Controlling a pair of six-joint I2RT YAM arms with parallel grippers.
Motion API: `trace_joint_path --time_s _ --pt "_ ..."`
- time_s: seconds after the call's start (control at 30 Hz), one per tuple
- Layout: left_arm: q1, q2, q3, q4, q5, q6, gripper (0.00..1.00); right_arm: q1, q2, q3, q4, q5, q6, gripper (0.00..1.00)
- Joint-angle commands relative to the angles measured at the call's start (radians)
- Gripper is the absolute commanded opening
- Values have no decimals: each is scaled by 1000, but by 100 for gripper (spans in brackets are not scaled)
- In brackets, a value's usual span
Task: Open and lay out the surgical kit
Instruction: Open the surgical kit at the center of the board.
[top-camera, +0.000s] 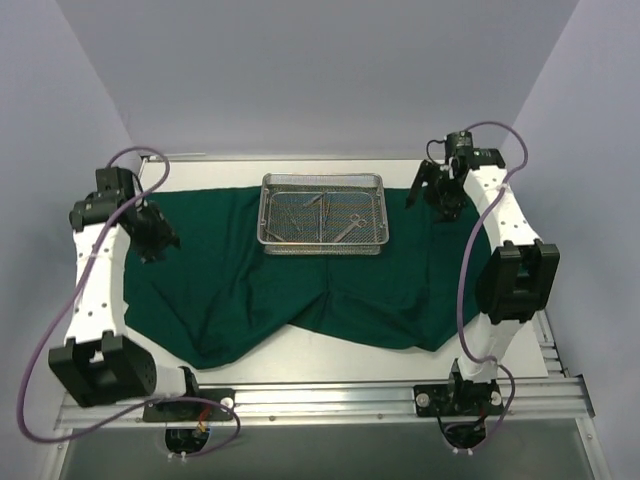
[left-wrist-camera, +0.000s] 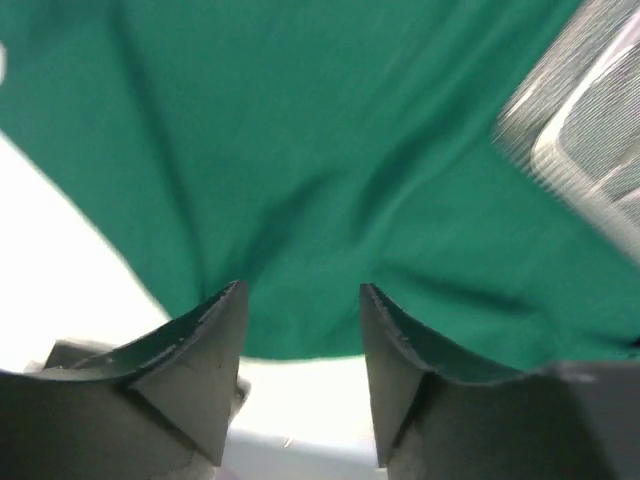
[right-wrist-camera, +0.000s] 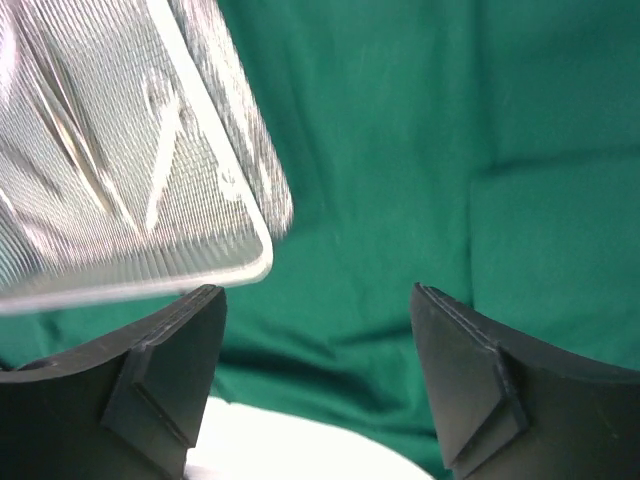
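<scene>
The wire-mesh tray on the green drape holds thin steel instruments, scissors among them; left claw and right claw flank the tray, both released.

The drape is plain dark green, the wire-mesh tray silver with a fine grid, its instruments shiny steel, the table white, the cables purple, the far wall pale lilac.

Robotics laboratory test cell: plain pale walls rise beyond the left gripper and right gripper, a white table lies beneath them, and an aluminium rail runs behind them, purple cables trailing.
</scene>
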Motion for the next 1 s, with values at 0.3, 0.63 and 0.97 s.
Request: trace_joint_path --time_s 0.3,0.63,0.97 --pt "-2 683 455 177 234 28 2 -93 324 348 96 277 -5 8" --pt "-2 967 673 95 89 -50 2 -103 503 442 131 377 -103 0" --pt "37 1169 787 104 102 -69 2 -103 579 325 277 361 -125 0"
